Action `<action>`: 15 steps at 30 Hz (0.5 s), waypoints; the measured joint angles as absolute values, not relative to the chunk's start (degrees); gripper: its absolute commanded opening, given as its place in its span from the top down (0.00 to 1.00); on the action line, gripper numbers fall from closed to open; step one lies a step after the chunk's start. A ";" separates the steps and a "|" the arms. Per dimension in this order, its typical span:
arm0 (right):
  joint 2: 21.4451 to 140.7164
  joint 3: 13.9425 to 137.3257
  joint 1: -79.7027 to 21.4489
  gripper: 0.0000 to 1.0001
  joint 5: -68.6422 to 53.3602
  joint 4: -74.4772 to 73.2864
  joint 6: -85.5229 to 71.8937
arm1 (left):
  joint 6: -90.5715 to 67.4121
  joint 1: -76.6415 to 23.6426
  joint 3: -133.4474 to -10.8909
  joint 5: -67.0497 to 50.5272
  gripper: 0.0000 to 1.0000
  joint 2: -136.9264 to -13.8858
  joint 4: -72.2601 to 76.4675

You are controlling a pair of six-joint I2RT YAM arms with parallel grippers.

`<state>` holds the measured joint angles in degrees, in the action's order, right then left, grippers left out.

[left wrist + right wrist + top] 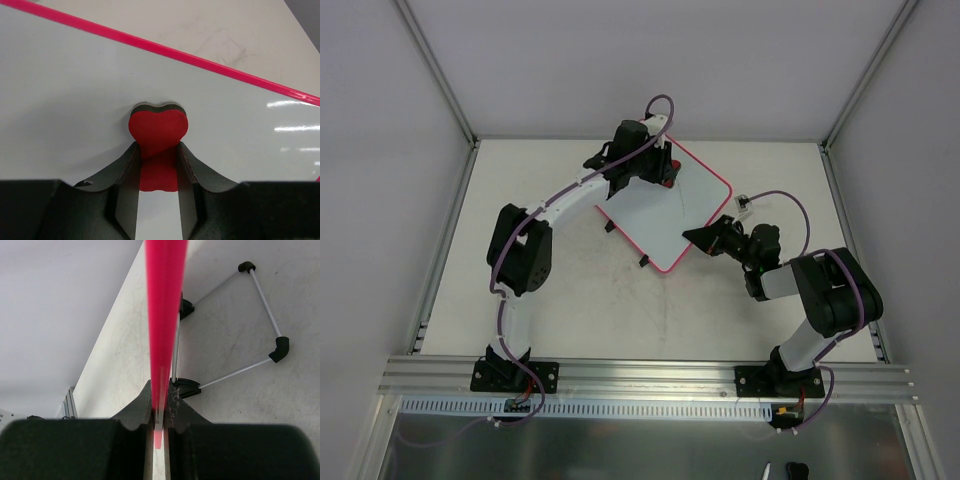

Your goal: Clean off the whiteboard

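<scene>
On whiteboard (75, 90), eraser (158, 127) in left gripper (157, 146), plain only wrist-side

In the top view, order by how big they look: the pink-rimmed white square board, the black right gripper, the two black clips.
Largest: the pink-rimmed white square board.
Next: the black right gripper.
Smallest: the left black clip and the nearer black clip, too alike to rank.

Left arm (545, 215): base near left, elbow bent out left, forearm stretched far toward centre. Left claw (157, 150) pointed down, fingers pinching red eraser (157, 130) from both sides. Right arm (820, 300): base near right, elbow folded tight, wrist aimed left, low over worktop. Right claw (159, 405) clamped on whiteboard (164, 315) rim, jaws nearly together.
</scene>
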<state>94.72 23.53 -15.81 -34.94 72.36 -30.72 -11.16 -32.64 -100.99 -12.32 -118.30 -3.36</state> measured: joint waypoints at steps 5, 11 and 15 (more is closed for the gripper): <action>94.72 23.53 -15.90 1.00 -34.92 72.36 -30.57 | -9.32 -33.71 -100.99 -13.63 0.95 -117.97 -3.51; 94.72 23.53 -15.90 1.00 -34.92 72.25 -30.61 | -6.37 -34.74 -101.21 -13.56 0.96 -117.93 -3.90; 94.72 23.55 -16.01 1.00 -34.87 72.25 -30.48 | -5.45 -35.11 -102.54 -11.51 0.96 -117.95 -6.00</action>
